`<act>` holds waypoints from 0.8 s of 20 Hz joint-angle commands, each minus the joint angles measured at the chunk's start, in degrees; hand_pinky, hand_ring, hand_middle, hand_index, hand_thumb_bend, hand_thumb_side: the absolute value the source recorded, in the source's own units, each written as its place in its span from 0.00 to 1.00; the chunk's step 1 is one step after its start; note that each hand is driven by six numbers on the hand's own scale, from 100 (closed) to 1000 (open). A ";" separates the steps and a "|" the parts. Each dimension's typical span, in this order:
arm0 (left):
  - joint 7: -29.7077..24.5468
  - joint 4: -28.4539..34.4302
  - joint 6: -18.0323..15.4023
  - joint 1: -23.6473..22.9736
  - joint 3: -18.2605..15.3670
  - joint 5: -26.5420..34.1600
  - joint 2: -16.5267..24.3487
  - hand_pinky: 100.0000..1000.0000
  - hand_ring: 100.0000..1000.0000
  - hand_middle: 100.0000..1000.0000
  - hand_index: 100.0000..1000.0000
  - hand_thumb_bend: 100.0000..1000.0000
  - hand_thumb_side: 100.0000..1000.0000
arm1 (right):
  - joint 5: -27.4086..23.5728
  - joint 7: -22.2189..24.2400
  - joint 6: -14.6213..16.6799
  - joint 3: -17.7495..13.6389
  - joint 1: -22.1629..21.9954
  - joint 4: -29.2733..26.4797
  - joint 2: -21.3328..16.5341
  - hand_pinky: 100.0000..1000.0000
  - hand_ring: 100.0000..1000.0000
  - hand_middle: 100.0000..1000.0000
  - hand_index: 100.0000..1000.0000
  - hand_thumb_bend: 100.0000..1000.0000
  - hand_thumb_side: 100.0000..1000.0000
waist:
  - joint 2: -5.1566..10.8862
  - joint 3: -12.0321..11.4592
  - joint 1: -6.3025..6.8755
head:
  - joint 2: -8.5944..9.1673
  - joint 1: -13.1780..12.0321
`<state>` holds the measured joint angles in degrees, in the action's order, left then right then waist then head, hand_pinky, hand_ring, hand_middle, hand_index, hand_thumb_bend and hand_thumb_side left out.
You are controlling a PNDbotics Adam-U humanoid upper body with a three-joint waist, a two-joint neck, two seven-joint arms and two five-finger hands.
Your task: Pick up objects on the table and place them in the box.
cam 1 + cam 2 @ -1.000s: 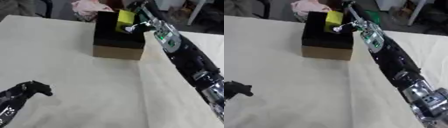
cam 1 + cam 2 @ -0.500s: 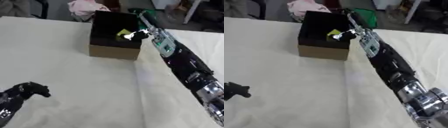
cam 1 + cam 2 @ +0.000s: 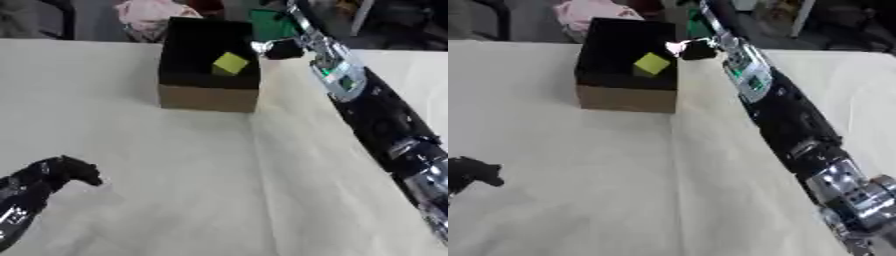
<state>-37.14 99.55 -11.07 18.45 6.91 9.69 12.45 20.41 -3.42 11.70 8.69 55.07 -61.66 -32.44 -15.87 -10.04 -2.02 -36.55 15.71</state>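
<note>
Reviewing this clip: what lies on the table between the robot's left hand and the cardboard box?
Nothing: in the left eye view the stretch of table from the left hand up to the box is bare cloth.

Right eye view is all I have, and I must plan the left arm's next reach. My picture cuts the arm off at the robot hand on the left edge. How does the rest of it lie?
Observer: The left eye view shows more. The left robot hand is curled on nothing, and its forearm runs down to the lower left corner over the table.
Operator: And the green thing behind the cardboard box? The arm hides most of it here.
Observer: It shows wider there, beyond the box's far right corner and next to the right robot hand.
</note>
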 commanded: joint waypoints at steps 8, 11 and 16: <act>2.33 0.16 -0.33 -1.53 -2.40 -1.70 -0.31 0.94 0.69 0.67 0.76 0.06 0.79 | -10.83 0.37 -1.12 2.73 -6.31 -18.08 -4.81 0.66 0.94 0.68 0.89 0.27 0.15 | 1.57 4.68 1.33 | -3.59 -2.93; 2.83 0.01 -0.37 -2.05 -3.02 -2.03 -0.37 0.94 0.69 0.67 0.76 0.06 0.80 | -13.71 0.12 -0.03 3.33 -9.81 -22.75 -5.82 0.65 0.93 0.67 0.89 0.26 0.14 | 1.64 6.21 1.64 | -4.57 -4.04; 3.74 -0.20 -0.51 -2.98 -3.95 -2.64 -0.38 0.94 0.69 0.67 0.76 0.06 0.80 | -25.08 -0.97 -2.56 2.31 -19.11 -37.15 -7.43 0.64 0.92 0.64 0.88 0.21 0.15 | 1.81 8.26 2.04 | -6.19 -6.94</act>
<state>-33.80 98.81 -11.50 15.13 3.60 7.33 12.00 -0.97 -4.15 10.13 12.04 35.44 -93.76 -37.35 -15.23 -1.67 0.07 -42.04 9.55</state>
